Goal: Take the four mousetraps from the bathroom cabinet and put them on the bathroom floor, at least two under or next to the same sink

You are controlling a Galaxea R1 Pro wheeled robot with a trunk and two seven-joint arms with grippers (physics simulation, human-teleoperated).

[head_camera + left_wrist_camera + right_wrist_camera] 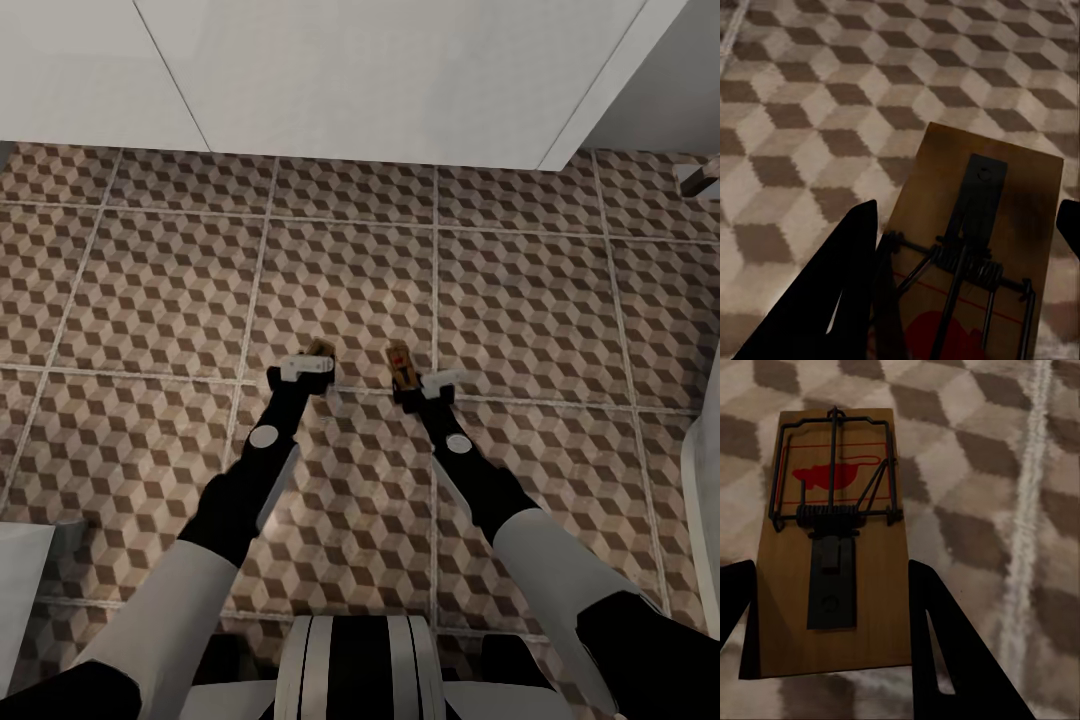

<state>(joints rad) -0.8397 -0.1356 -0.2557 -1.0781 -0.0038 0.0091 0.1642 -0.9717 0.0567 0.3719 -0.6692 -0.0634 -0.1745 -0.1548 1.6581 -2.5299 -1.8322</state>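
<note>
Two mousetraps show, each a small brown board with a dark spring and a red spot. My left gripper (pixel 305 367) is shut on one mousetrap (pixel 320 348) (pixel 982 217), with a black finger (pixel 832 300) against each long edge. My right gripper (pixel 436 384) is shut on the other mousetrap (pixel 401 364) (pixel 832 540), its fingers (pixel 945 652) clamping the board's near end. Both traps are low over the bathroom floor (pixel 150 290), a tile's length in front of the white vanity (pixel 350 80). Whether they touch the tiles I cannot tell. The sink basin is out of view.
A white rounded fixture (pixel 705 480) stands at the right edge, and another white object (pixel 20 570) at the lower left. A small grey-brown thing (pixel 700 178) sits by the vanity's right corner. Open tiles lie between my grippers and the vanity.
</note>
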